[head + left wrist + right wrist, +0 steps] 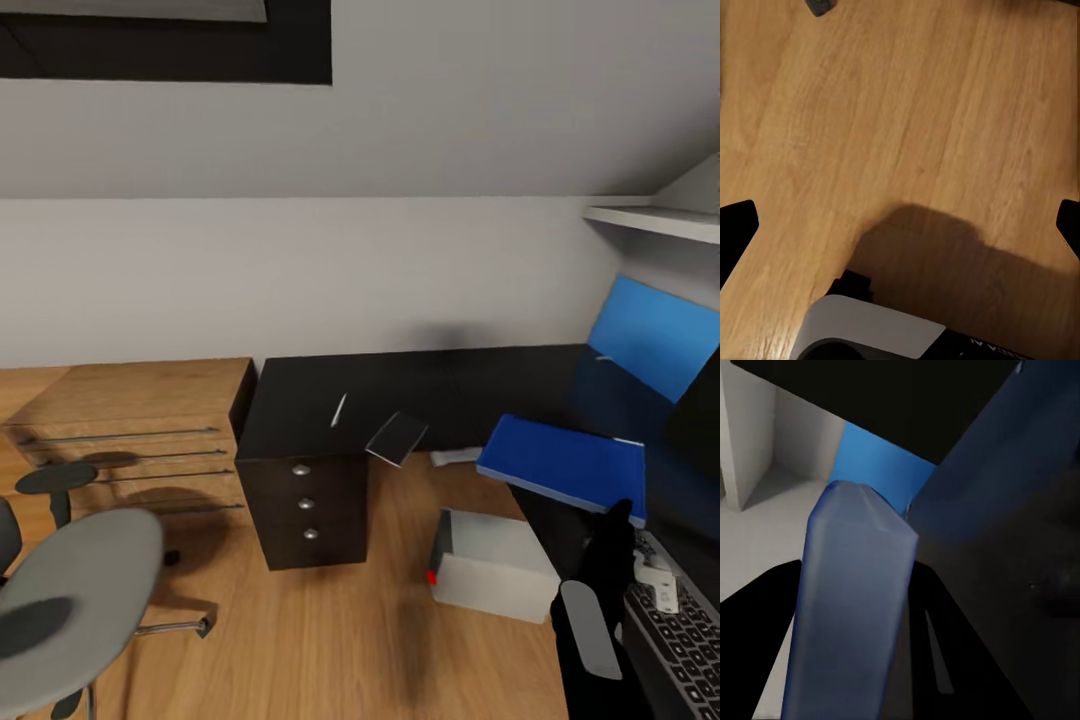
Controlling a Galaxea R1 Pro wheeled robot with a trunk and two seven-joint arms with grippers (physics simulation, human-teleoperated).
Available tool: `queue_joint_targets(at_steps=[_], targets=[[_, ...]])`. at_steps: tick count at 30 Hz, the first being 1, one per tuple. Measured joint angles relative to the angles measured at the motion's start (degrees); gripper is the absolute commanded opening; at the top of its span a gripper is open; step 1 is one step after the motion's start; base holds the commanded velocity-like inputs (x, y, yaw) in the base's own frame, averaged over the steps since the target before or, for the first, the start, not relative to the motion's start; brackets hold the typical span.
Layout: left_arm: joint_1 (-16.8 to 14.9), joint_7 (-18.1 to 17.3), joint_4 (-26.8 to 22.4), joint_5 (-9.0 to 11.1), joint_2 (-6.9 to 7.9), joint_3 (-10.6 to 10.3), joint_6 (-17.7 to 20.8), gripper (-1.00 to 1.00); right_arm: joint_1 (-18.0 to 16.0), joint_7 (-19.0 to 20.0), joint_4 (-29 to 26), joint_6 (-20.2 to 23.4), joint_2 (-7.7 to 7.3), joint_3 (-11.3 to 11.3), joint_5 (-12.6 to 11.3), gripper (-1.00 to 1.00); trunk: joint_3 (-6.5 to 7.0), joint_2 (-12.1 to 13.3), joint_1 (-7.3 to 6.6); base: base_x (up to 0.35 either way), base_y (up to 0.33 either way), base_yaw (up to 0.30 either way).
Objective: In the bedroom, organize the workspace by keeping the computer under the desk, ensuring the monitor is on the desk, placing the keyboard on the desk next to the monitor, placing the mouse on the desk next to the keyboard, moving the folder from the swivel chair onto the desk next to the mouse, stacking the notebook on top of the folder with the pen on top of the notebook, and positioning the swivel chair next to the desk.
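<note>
Clearly the right jaws (622,512) pinch the flat, glossy blue folder (560,462) above the desk (330,400); left jaws (900,225) gape wide

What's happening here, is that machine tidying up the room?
The robot is sorting out a bedroom workspace. Its right gripper is shut on the blue folder and holds it over the black desk. A notebook and a pen lie on the desk, the computer sits on the floor beneath it, and the swivel chair stands off to the left.
</note>
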Motion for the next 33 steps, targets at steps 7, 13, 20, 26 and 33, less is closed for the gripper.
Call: queue_joint_targets(at_steps=[7, 13, 20, 26, 33], targets=[[-0.04, 0.00, 0.00, -0.08, -0.13, -0.04, 0.01, 1.00, 0.00, -0.12, 0.27, 0.19, 0.00, 1.82, -0.20, -1.00, 0.00, 0.00, -0.01, 0.306, 0.000, -0.007], [0.00, 0.06, -0.02, -0.09, -0.24, -0.17, 0.01, 1.00, 0.00, -0.05, 0.38, 0.29, 0.03, 2.23, -0.23, -1.00, 0.00, 0.00, -0.01, 0.321, -0.051, 0.000], [-0.01, 0.08, -0.02, -0.13, -0.26, -0.21, 0.01, 1.00, 0.00, -0.33, 0.53, 0.49, 0.00, 2.15, -0.29, -1.00, 0.00, 0.00, -0.01, 0.322, -0.089, 0.000], [0.00, 0.27, -0.01, -0.10, -0.26, -2.67, 0.01, 1.00, 0.00, -2.64, 3.22, 0.56, -0.01, 2.18, -0.62, -1.00, 0.00, 0.00, 0.00, 0.258, -0.080, 0.000], [-0.01, 0.27, -0.02, -0.07, -0.26, -3.50, 0.00, 1.00, -0.01, -10.33, 4.80, 0.13, -0.01, 2.29, -0.77, -1.00, 0.00, 0.01, 0.02, 0.035, -0.010, 0.000]])
